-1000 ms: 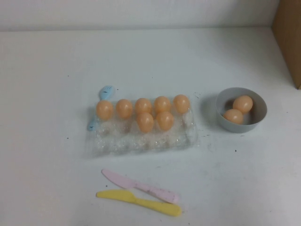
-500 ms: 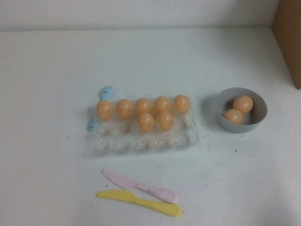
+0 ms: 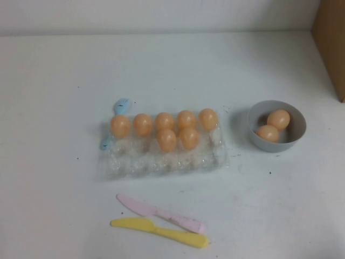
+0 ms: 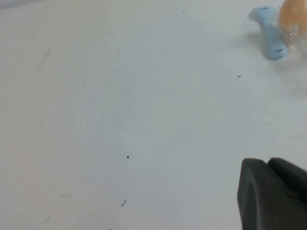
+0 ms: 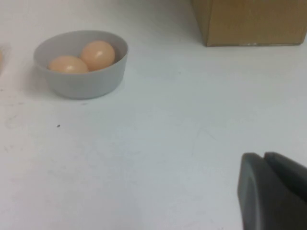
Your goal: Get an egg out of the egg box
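The clear plastic egg box [image 3: 161,159] lies mid-table and holds several orange-tan eggs: a back row, for instance one egg [image 3: 120,125], and two in the row in front, one of them [image 3: 166,139]. The front cups are empty. Neither arm shows in the high view. My left gripper [image 4: 266,163] hovers over bare table, its fingers pressed together and empty, with the box's corner egg [image 4: 293,14] far from it. My right gripper [image 5: 264,155] is likewise shut and empty, away from the grey bowl [image 5: 81,76].
The grey bowl [image 3: 276,125] right of the box holds two eggs. A pink knife [image 3: 161,213] and a yellow knife [image 3: 161,231] lie in front of the box. A blue piece [image 3: 122,105] sits at its back left corner. A brown cardboard box [image 3: 330,43] stands far right.
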You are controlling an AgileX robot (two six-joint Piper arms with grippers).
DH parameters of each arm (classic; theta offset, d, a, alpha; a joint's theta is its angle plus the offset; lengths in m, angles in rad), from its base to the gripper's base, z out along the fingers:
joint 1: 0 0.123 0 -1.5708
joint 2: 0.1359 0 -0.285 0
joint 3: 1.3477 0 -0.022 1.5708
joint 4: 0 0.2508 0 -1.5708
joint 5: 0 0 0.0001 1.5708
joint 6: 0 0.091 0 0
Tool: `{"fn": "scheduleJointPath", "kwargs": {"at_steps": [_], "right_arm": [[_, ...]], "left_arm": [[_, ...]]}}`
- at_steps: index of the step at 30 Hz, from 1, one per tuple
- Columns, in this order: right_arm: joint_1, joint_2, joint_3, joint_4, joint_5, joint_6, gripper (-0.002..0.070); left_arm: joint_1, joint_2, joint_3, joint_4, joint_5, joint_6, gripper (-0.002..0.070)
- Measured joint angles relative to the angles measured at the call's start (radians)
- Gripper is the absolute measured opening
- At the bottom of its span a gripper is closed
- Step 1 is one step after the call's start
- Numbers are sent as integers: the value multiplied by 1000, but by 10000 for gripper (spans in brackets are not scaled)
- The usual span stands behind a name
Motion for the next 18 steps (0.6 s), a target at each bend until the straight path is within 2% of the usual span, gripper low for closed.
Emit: {"fn": "scheduleJointPath", "kwargs": {"at_steps": [18], "right_arm": [[50, -44, 0, 13, 66, -7, -17]], "left_arm": [[0, 0, 0, 2, 0, 0, -5]]}}
